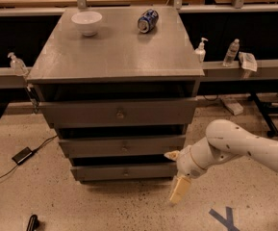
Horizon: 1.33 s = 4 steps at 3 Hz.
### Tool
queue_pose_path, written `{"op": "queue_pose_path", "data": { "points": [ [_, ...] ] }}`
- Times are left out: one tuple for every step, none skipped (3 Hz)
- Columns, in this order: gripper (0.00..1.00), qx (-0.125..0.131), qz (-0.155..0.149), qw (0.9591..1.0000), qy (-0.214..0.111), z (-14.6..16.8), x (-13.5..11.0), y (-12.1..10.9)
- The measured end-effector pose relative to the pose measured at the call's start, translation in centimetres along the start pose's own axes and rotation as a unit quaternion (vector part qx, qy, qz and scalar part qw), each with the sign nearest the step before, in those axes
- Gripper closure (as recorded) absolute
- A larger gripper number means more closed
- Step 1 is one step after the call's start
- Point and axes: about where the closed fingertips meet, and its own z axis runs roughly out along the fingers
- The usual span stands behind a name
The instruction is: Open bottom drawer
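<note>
The camera view looks down on the front of a grey three-drawer cabinet (117, 57). The bottom drawer (105, 172) is the lowest front, just above the speckled floor, under the middle drawer (123, 146) and the top drawer (119, 113). Its long axis runs left to right, and its small round knob (125, 169) sits at the centre of the front. It does not look pulled out, so I judge the task has not yet begun on the drawer itself.

The gripper (172, 177) hangs low off the cabinet's front right corner, at the right end of the bottom drawer, on a white arm (244, 146) that comes in from the right edge of the view. Its jaws stand apart and hold nothing: one short tip points at the cabinet, the other finger angles down toward the floor.

The knob lies to the left of the jaws along the drawer front, at about their height. My reading is that the coming move is a sideways reach to the centre, then a pull straight out from the front.

On the cabinet's top surface, a white bowl (86, 22) sits near the back left corner and a soda can (147, 20) lies on its side near the back edge, right of centre.
</note>
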Motion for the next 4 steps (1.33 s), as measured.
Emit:
{"op": "queue_pose_path", "data": {
  "points": [
    [0.0,0.0,0.0,1.0,0.0,0.0,0.0,0.0],
    [0.0,-0.003,-0.001,0.9999,0.011,1.0,0.8,-0.6],
    [0.0,-0.008,0.007,0.9998,0.014,2.8,2.8,-2.1],
    [0.0,-0.011,0.017,0.9996,0.022,5.6,5.1,-3.9]
  ]
}}
